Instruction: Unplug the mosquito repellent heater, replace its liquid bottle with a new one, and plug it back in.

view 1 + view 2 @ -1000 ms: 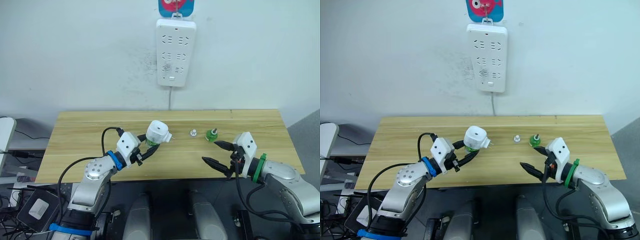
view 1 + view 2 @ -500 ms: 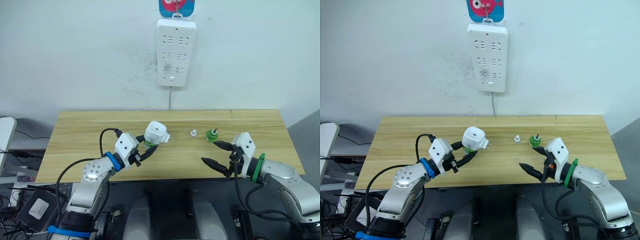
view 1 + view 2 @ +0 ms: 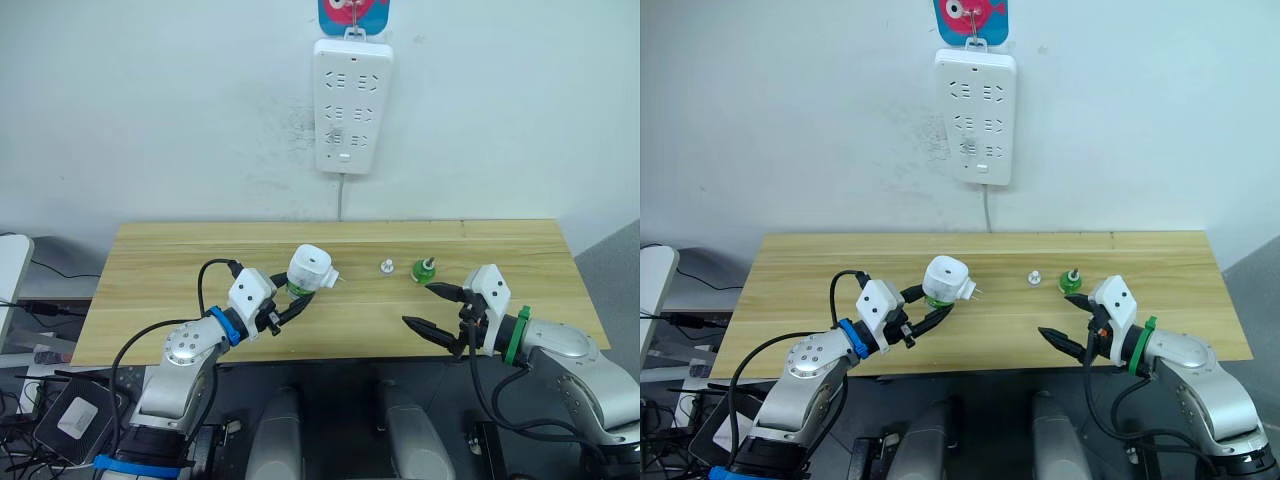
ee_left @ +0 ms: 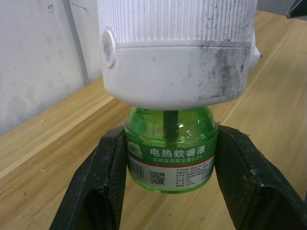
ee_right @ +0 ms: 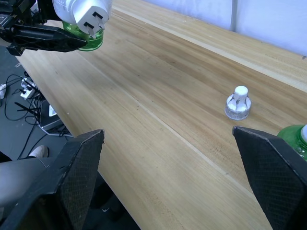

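Observation:
The mosquito repellent heater is a white rounded unit, held tilted above the left part of the wooden table, prongs toward the right. A green liquid bottle is screwed into its underside. My left gripper is shut on that bottle, one black finger on each side. My right gripper hangs open over the table's front right edge with nothing between its fingers. Just beyond it a second small green bottle stands on the table, with a small white cap beside it.
A long white power strip hangs on the wall above the table's middle, its cord running down behind the table. Black cables and a dark box lie on the floor at the lower left.
My left gripper has drawn the heater and its bottle slightly to the left and toward me. The right gripper has barely moved.

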`<state>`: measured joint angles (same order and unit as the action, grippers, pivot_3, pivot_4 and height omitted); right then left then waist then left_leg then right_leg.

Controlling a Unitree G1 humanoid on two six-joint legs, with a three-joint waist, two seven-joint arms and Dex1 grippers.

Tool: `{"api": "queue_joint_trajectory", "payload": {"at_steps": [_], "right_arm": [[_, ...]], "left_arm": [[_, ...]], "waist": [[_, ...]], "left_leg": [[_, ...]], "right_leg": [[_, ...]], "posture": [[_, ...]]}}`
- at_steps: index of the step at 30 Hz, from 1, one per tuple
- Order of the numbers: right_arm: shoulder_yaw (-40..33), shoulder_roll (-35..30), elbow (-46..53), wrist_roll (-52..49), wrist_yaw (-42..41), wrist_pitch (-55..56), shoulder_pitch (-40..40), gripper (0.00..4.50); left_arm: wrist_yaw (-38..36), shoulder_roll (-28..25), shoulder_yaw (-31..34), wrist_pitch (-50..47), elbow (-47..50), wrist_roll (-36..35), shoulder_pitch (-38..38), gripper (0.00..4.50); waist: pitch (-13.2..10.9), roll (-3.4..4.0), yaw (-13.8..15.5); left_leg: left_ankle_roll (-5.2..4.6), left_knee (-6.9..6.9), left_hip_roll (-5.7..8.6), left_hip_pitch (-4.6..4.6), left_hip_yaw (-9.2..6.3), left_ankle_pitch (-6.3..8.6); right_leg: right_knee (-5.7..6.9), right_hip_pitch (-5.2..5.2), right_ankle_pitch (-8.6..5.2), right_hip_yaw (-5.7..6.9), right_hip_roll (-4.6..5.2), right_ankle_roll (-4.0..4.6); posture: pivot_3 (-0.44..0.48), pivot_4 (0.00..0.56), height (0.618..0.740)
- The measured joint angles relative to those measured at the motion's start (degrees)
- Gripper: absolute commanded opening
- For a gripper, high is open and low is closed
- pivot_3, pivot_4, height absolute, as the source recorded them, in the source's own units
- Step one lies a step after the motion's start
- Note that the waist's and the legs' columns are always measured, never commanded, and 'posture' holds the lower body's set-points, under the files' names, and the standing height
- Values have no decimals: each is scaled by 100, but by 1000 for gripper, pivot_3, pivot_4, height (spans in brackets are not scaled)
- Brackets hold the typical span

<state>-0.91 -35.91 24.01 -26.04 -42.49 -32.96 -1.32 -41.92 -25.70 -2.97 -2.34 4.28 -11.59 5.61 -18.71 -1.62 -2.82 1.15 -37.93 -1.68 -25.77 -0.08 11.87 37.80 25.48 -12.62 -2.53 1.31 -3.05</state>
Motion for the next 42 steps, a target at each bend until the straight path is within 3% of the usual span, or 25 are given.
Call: {"api": "queue_joint_trajectory", "payload": {"at_steps": [42], "right_arm": [[0, -12, 103, -117, -95, -278, -201, 4475]], "left_arm": [[-21, 1, -1, 7, 0, -1, 46, 2257]], "waist": [[18, 0, -1]], "left_leg": [[0, -4, 1, 2, -1, 0]], "right_leg": [[7, -1, 16, 1, 0, 26]], "posture": [[-74, 279, 740]]}}
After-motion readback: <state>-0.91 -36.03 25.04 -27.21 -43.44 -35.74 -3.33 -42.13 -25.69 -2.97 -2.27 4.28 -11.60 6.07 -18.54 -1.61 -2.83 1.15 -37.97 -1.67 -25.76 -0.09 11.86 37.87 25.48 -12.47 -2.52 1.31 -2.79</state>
